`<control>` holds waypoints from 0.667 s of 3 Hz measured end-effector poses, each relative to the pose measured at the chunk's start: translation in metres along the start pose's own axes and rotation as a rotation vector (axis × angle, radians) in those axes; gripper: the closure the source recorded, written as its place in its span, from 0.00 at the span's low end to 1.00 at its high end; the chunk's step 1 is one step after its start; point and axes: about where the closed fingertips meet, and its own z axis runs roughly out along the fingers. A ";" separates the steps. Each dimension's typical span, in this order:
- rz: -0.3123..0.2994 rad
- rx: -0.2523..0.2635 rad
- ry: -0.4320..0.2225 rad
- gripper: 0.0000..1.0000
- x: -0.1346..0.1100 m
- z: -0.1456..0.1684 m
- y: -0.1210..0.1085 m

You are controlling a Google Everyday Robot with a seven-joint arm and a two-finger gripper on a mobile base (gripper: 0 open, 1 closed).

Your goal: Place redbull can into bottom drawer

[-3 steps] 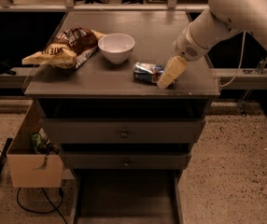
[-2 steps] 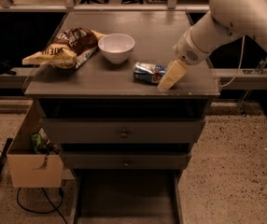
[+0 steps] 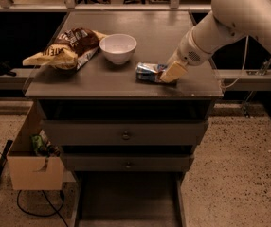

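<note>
The redbull can (image 3: 149,73) lies on its side on the grey cabinet top (image 3: 97,82), right of centre near the front edge. My gripper (image 3: 173,73) is down on the cabinet top at the can's right end, touching or nearly touching it; the white arm comes in from the upper right. The bottom drawer (image 3: 126,197) is pulled out at floor level below the cabinet, and its dark flat floor shows bare.
A white bowl (image 3: 118,48) stands just behind and left of the can. A yellow-and-brown chip bag (image 3: 64,51) lies at the left. Two closed drawer fronts with knobs (image 3: 125,135) (image 3: 127,164) face me. A cardboard box (image 3: 31,169) sits left of the cabinet.
</note>
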 end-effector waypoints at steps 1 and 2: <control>0.000 0.000 0.000 0.73 0.000 0.000 0.000; 0.000 0.000 0.000 1.00 0.000 0.000 0.000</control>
